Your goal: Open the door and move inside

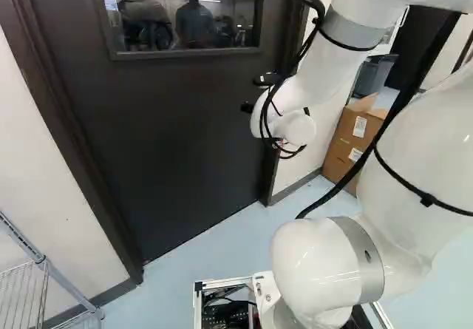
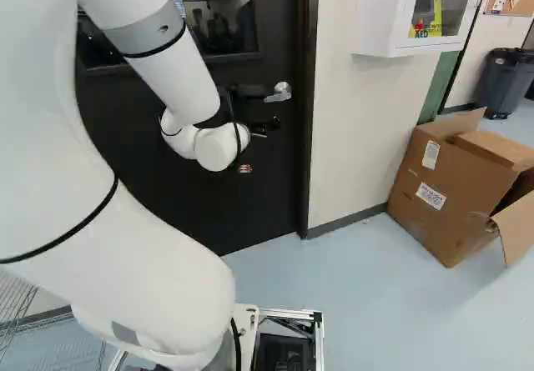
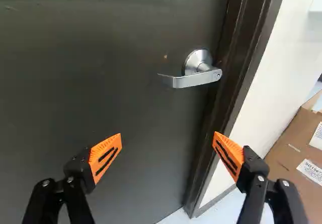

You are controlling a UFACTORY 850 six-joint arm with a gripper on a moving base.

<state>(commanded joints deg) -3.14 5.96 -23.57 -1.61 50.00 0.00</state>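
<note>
With the fingers (image 3: 104, 157) spread wide apart and nothing held between them, the arm (image 2: 158, 71) stands before the dark door (image 1: 185, 129), which sits closed in its frame (image 3: 247, 43). The silver lever handle (image 3: 193, 79) is mounted near the door's edge, ahead of the fingers and apart from them; a cardboard box (image 2: 434, 192) rests on the floor (image 2: 359, 288) beyond the frame.

The pale blue floor (image 2: 375, 304) bears an open cardboard box (image 2: 442, 192); farther back, it bears a dark bin (image 2: 506, 83).
</note>
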